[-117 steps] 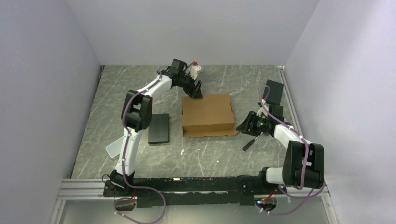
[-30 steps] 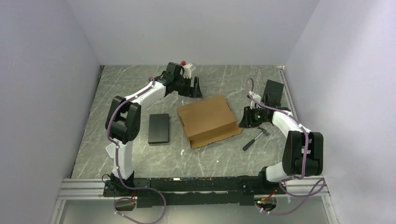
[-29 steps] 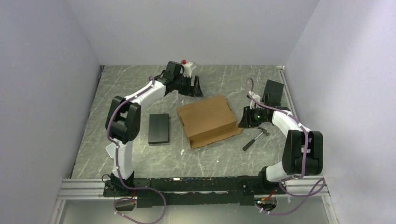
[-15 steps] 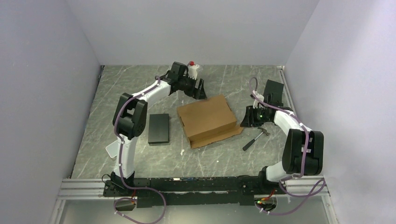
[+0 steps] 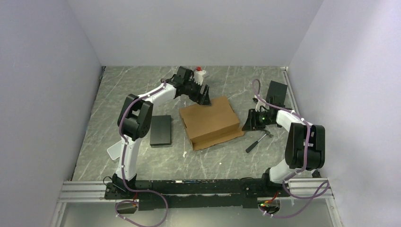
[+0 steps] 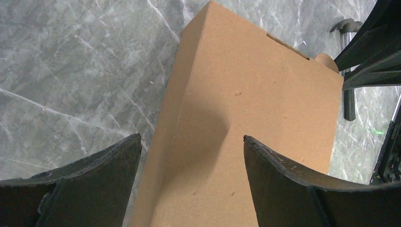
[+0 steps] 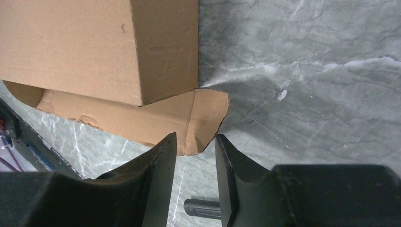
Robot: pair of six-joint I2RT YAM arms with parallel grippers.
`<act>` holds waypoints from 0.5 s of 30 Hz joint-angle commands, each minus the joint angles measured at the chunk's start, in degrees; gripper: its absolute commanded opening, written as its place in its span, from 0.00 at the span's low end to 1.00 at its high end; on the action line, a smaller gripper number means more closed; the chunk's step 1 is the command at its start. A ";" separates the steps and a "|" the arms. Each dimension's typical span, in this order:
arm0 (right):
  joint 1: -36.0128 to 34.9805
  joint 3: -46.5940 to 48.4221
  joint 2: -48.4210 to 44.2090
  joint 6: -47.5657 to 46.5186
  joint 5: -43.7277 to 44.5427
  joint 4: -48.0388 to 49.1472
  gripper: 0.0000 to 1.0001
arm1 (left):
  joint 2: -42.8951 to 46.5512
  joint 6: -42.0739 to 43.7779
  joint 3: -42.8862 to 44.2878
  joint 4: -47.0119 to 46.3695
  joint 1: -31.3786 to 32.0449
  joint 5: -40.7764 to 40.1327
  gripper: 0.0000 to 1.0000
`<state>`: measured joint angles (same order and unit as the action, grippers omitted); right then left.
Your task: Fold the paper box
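The left gripper (image 5: 204, 98) has come forward over the upper edge of the plain brown corrugated cardboard box (image 5: 210, 120) at frame centre, jaws wide and empty. The right gripper (image 5: 249, 124), jaws narrowly apart, hangs just beside the box's right edge.

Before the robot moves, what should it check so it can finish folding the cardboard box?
1. Left gripper open: ok, jaws spread wide above the paper box.
2. Left gripper empty: ok, it grips nothing.
3. Front flap tucked in: not ok, it sticks out flat from under the box.
4. Right gripper lined up with the flap: ok, the flap's corner sits just ahead of it.
5. Hammer out of the way: cannot tell, its handle lies close under the Right gripper.
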<state>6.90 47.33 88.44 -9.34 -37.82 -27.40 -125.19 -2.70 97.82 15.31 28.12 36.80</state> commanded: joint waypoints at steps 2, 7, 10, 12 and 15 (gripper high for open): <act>0.22 2.22 1.31 2.08 -3.56 0.61 0.37 | 0.05 0.72 1.00 -0.87 0.16 0.16 0.84; 0.18 2.33 2.62 2.63 -4.32 0.65 0.23 | 1.16 -0.84 -0.26 -2.38 0.18 -1.00 0.83; 0.01 2.54 3.00 2.37 -3.47 0.53 0.12 | 1.96 -1.66 -1.21 -3.23 0.18 -1.90 0.81; -0.35 2.57 3.05 2.04 -2.05 0.67 0.08 | 2.71 -2.53 -2.26 -4.49 0.13 -2.71 0.80; -1.55 3.15 3.05 1.40 0.11 0.74 0.03 | 3.63 -5.09 -3.60 -5.52 -0.16 -5.49 0.80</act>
<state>6.48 47.88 91.35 -7.05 -39.70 -27.40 -125.36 -4.45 95.66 12.91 28.12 34.46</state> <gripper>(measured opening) 0.055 0.804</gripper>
